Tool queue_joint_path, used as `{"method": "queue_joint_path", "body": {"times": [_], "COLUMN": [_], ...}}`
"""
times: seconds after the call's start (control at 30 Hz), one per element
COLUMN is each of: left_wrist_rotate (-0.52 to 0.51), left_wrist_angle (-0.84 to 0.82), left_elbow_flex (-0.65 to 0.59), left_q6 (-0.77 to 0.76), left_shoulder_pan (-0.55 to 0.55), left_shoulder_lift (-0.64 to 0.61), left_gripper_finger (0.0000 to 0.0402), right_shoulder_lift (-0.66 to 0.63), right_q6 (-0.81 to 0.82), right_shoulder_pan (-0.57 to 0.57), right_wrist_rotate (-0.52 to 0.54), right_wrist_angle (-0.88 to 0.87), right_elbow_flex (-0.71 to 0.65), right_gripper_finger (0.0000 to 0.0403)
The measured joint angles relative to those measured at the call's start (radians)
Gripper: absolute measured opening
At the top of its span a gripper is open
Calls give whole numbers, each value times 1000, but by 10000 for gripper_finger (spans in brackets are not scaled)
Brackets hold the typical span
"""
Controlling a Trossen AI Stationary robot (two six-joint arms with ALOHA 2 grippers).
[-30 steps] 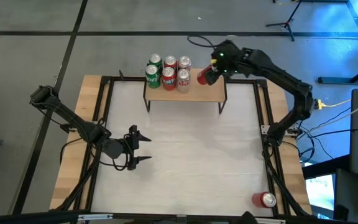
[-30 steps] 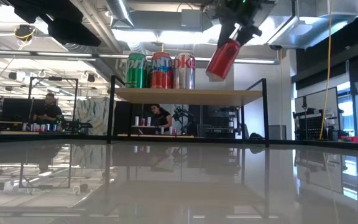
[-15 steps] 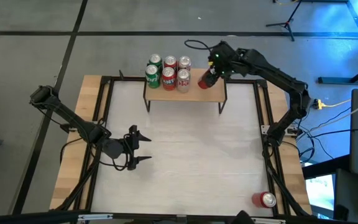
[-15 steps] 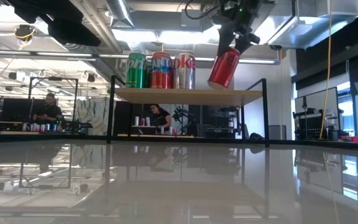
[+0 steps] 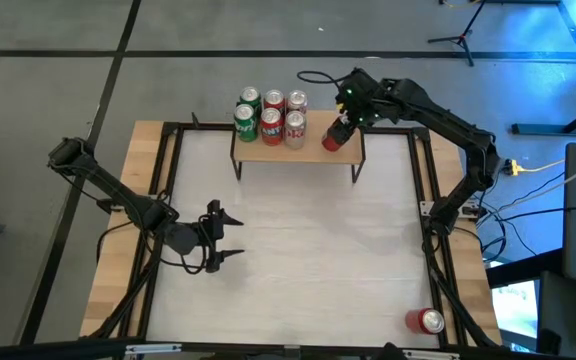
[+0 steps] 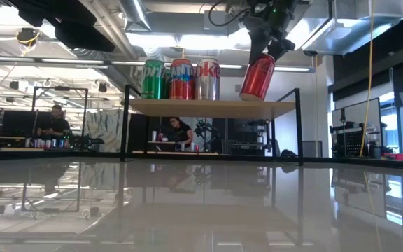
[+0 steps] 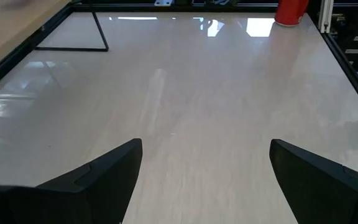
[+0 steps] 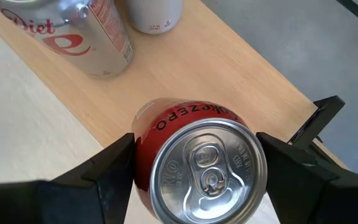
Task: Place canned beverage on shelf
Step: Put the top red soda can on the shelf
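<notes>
The shelf (image 5: 313,150) stands at the table's far edge, with several cans (image 5: 271,115) on its left half. My right gripper (image 5: 340,128) is shut on a red canned beverage (image 6: 257,77) over the shelf's right half. The can's lower edge (image 6: 246,97) is right at the board (image 6: 208,106); whether it touches, I cannot tell. My left gripper (image 5: 224,238) stands open above the table's left part, with nothing between its fingers (image 7: 104,180). My right gripper pinches the red can's upper side wall (image 8: 143,149), just below the rim, between its two fingers (image 8: 114,171). The fingers come slanting down from the far right. The can is tilted, its top (image 8: 210,168) leaning toward the gripper and its base over the board.
A silver can (image 8: 86,31) stands on the board beside the held one. Another red can (image 5: 426,321) stands at the table's near right corner. A black frame (image 5: 423,200) runs around the white tabletop. People sit in the room beyond the table (image 6: 53,122).
My right gripper has sunk toward the shelf board with the red can and tipped further downward. The can now stands lower and more upright than before, with its base down by the board.
</notes>
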Motion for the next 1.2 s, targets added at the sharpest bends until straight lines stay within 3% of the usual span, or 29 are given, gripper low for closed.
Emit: {"method": "queue_joint_path", "body": {"times": [0.57, 0.9, 1.2], "left_wrist_rotate": [-2, -2, -2], "left_wrist_angle": [0, 0, 0], "left_elbow_flex": [0, 0, 0], "left_q6": [0, 1, 1], "left_shoulder_pan": [0, 0, 0], "left_shoulder_lift": [0, 0, 0], "left_gripper_finger": [343, 343, 343], "right_shoulder_lift": [-1, 9, 39], "right_q6": [0, 0, -25], "right_shoulder_pan": [0, 0, 0], "right_wrist_rotate": [-17, -19, -24], "right_wrist_angle": [-54, -27, 32], "right_elbow_flex": [2, 2, 4], "right_gripper_finger": [285, 327, 328]}}
